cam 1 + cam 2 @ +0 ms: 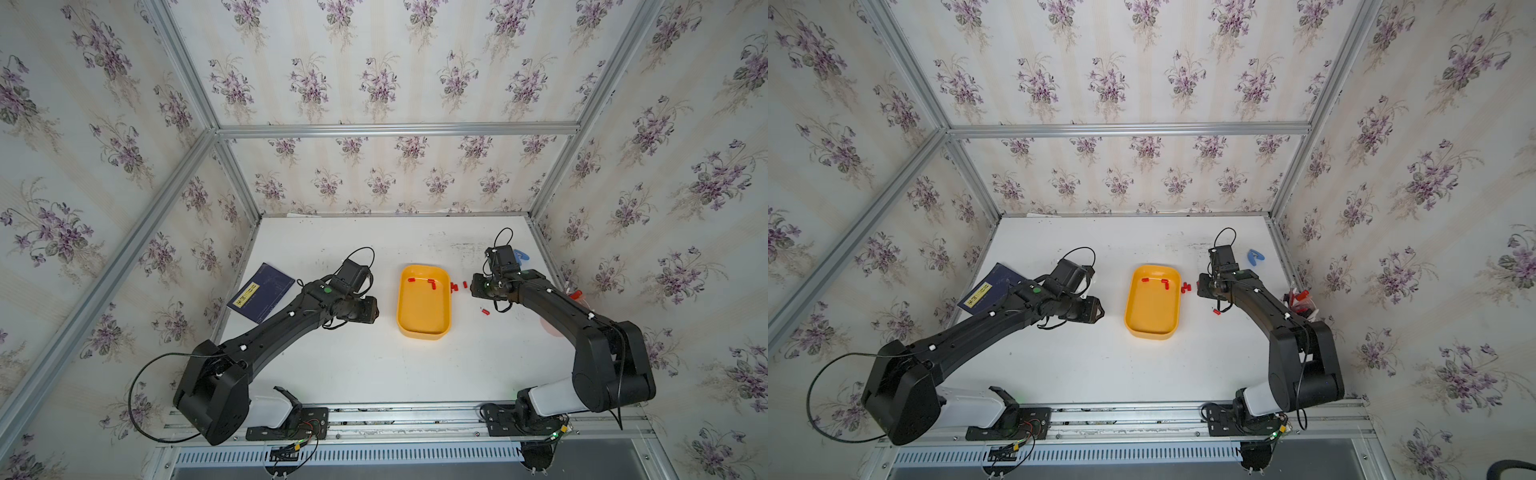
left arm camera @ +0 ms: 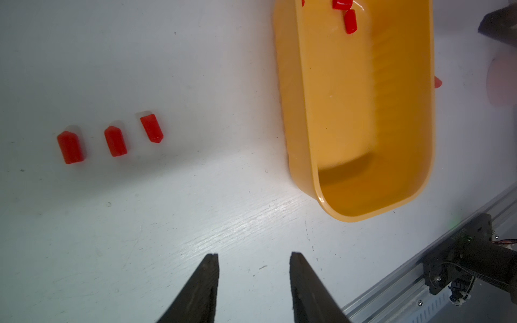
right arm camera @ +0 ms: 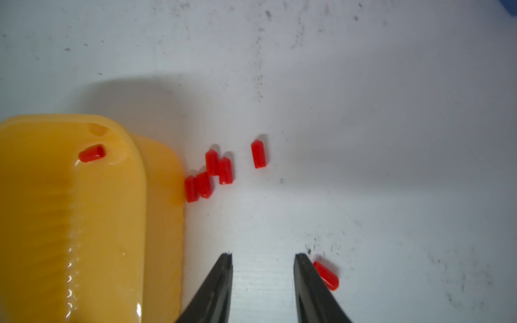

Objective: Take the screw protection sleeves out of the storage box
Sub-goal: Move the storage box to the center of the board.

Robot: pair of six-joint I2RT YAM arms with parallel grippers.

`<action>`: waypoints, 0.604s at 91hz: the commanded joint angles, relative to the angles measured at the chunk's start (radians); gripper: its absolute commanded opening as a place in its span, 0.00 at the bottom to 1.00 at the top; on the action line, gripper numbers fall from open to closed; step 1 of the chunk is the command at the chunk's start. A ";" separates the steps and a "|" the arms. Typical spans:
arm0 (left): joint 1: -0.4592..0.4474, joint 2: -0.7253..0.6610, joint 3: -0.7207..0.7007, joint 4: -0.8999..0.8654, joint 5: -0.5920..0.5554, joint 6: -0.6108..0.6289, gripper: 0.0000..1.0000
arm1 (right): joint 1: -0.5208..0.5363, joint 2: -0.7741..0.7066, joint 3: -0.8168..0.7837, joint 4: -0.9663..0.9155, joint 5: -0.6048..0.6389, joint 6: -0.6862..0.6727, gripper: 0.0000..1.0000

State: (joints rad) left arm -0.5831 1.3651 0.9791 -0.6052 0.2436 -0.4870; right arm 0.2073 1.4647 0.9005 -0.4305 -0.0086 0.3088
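Red sleeves (image 1: 431, 284) at the box's (image 1: 424, 334) twelve o'clock end should be pinched singly; left and right jaws are spread, empty.

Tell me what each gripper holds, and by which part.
Nothing is held. The left gripper stands open and empty; the right gripper is open too, with a red sleeve lying just outside one finger.

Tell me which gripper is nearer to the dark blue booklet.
Left. The left gripper hangs between the booklet and the yellow box; the right gripper is on the box's other side.
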 commanded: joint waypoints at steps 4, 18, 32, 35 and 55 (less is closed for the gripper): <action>0.000 -0.014 -0.005 0.015 0.015 0.002 0.47 | -0.010 -0.002 -0.039 -0.024 0.033 0.074 0.43; 0.000 -0.032 -0.014 0.011 0.009 0.007 0.47 | -0.012 0.036 -0.047 -0.052 0.090 0.109 0.44; 0.000 -0.048 -0.026 0.012 0.007 0.001 0.47 | -0.039 0.034 -0.074 -0.034 0.093 0.155 0.44; 0.000 -0.051 -0.028 0.012 0.006 0.001 0.47 | -0.046 0.029 -0.077 -0.029 0.083 0.157 0.44; 0.000 -0.054 -0.027 0.012 0.006 0.002 0.47 | -0.027 -0.082 -0.087 0.101 -0.113 0.121 0.44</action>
State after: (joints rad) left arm -0.5831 1.3144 0.9493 -0.6064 0.2501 -0.4866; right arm 0.1650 1.4345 0.8089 -0.4271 0.0078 0.4450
